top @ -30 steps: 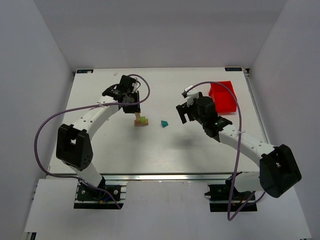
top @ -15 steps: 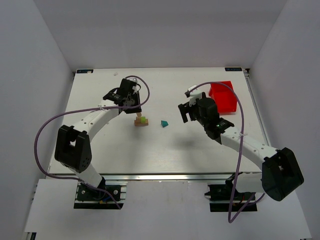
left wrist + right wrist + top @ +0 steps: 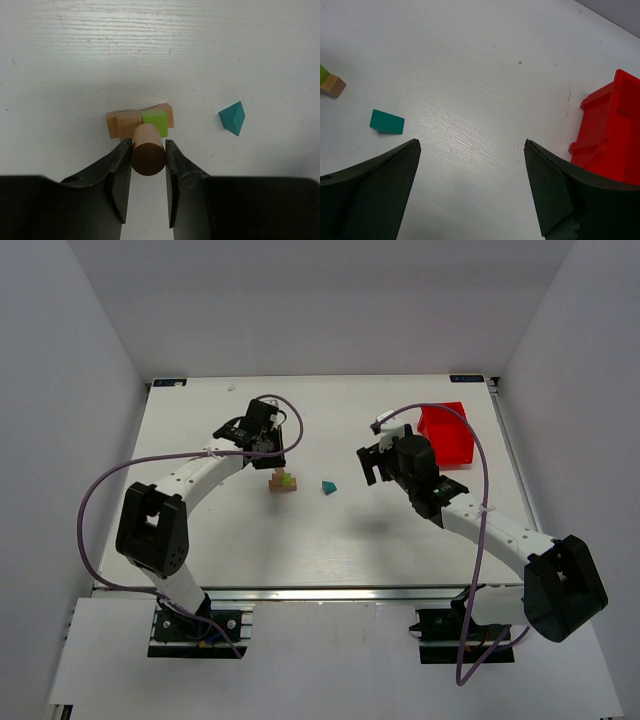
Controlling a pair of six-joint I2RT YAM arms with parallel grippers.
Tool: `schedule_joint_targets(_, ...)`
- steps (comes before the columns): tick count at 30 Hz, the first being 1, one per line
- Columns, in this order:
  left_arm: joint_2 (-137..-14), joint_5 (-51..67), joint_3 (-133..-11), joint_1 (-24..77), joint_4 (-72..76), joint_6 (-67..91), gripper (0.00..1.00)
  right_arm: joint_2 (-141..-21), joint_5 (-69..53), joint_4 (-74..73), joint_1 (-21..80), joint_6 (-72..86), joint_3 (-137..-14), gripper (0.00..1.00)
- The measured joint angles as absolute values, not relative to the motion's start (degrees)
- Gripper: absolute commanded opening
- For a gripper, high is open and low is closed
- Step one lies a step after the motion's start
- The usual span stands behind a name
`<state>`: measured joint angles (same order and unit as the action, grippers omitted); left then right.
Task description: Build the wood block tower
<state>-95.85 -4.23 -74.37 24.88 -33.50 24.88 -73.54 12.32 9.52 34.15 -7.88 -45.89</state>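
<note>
Left fingers point(image 3: 119, 172) clamp a smooth tan wooden cylinder point(image 3: 148, 151) close by the wood block tower point(image 3: 131, 124), a low row of square-edged tan blocks and a lime-green cube point(image 3: 155, 123) at mid-counter point(image 3: 160, 45). A teal wedge point(image 3: 232, 118) lies apart on bare, finely grained white surface. Right fingers point(image 3: 380, 192) stand spread wide, empty, near the glossy red bin point(image 3: 612, 135).

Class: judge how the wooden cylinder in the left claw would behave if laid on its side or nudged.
The wooden cylinder has a round face, so laid sideways it would probably roll. It looks like solid wood: likely stiff, not fragile. Small beside the left claw, it is probably light.
</note>
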Motion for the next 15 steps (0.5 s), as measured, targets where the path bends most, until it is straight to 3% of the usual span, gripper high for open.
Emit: schedule_joint_targets(15,-98.08,-5.65,-74.74,25.74,-34.70,24.91,0.00,-73.54,12.29,9.50,34.13,-7.90,-45.91,0.89)
